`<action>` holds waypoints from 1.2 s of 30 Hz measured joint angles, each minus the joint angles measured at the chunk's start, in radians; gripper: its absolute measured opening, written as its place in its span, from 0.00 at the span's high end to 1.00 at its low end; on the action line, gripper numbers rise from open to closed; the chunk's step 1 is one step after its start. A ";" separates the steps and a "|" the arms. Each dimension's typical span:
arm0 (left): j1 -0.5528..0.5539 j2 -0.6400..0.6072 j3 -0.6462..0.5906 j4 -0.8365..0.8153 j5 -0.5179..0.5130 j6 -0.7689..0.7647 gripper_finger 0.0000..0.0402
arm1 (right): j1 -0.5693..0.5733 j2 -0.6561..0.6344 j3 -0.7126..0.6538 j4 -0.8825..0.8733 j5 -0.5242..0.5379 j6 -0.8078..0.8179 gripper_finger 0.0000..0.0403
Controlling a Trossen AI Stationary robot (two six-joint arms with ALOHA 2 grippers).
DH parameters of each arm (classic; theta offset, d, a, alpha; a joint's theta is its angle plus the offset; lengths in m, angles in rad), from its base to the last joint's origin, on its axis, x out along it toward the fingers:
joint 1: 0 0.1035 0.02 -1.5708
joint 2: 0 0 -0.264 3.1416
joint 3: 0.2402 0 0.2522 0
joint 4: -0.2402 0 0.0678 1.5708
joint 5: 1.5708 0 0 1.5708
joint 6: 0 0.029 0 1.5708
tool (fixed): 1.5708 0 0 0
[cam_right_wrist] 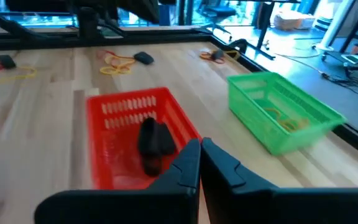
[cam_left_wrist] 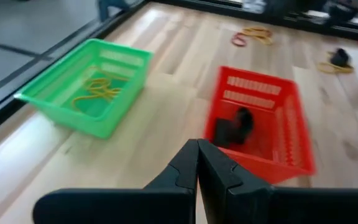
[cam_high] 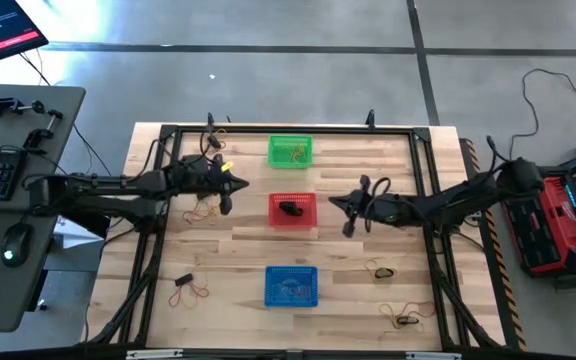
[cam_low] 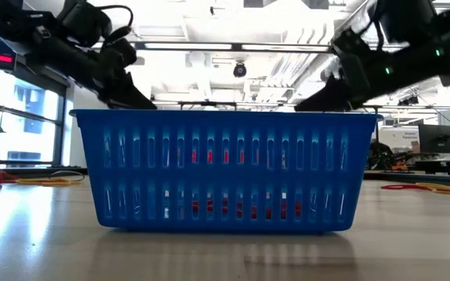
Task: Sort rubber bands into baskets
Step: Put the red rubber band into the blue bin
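Three baskets stand in a row down the table's middle: green (cam_high: 290, 150) at the far end, red (cam_high: 292, 209) in the middle, blue (cam_high: 291, 285) nearest. The green basket (cam_left_wrist: 86, 87) holds yellow rubber bands (cam_left_wrist: 95, 91). In the red basket (cam_right_wrist: 135, 140) lies a black bundle (cam_right_wrist: 154, 144). My left gripper (cam_high: 240, 187) is shut and hovers left of the red basket with nothing between its fingers (cam_left_wrist: 197, 158). My right gripper (cam_high: 334, 201) is likewise shut with nothing in it (cam_right_wrist: 200, 157), just right of the red basket.
Loose rubber bands lie on the wood at the left (cam_high: 205, 210), the near left (cam_high: 190, 290), the right (cam_high: 380, 270) and the near right (cam_high: 406, 318). A black frame (cam_high: 288, 128) rims the table. The blue basket (cam_low: 225, 168) fills the low view.
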 joint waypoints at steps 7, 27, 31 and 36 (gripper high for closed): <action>0.110 0.000 0.072 -0.148 0.006 0.012 1.00 | -0.028 0.000 -0.069 0.119 -0.073 0.035 1.00; 0.365 0.098 0.154 -0.446 -0.206 -0.042 1.00 | -0.028 0.000 -0.071 0.130 -0.077 0.035 1.00; 0.383 0.161 0.154 -0.408 -0.223 -0.043 0.97 | -0.028 0.000 -0.071 0.130 -0.077 0.039 1.00; 0.390 0.216 0.154 -0.384 -0.240 -0.041 0.90 | -0.028 0.000 -0.071 0.130 -0.077 0.043 1.00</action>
